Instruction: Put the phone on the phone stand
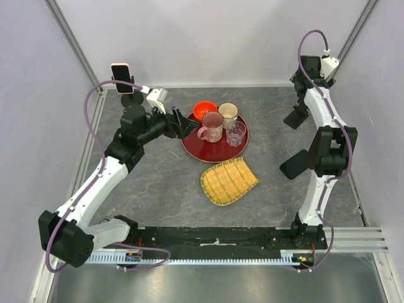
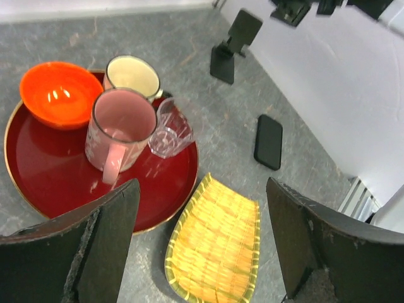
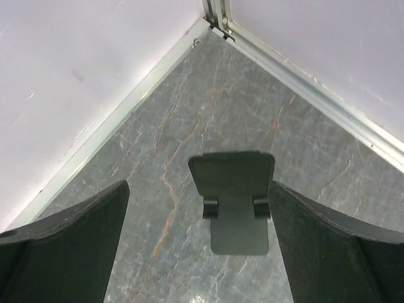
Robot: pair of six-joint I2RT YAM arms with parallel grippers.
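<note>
Where the left wrist looks out, the left fingers (image 2: 95, 252) stand wide apart with nothing between them, their lower parts cut off at the bottom edge. Beyond them lie a woven tray (image 2: 218, 243) and a red tray (image 2: 38, 170) of cups. By the right wall a black phone (image 2: 268, 142) lies flat on the desk (image 2: 76, 31); from above, the right arm partly hides it. Farther on, an empty black stand (image 3: 233, 202) sits below the wide-spread right fingers (image 3: 69, 233). In the far left corner a pink-cased phone (image 1: 120, 71) stands upright on a second stand (image 1: 128, 87), whose base is hard to make out.
</note>
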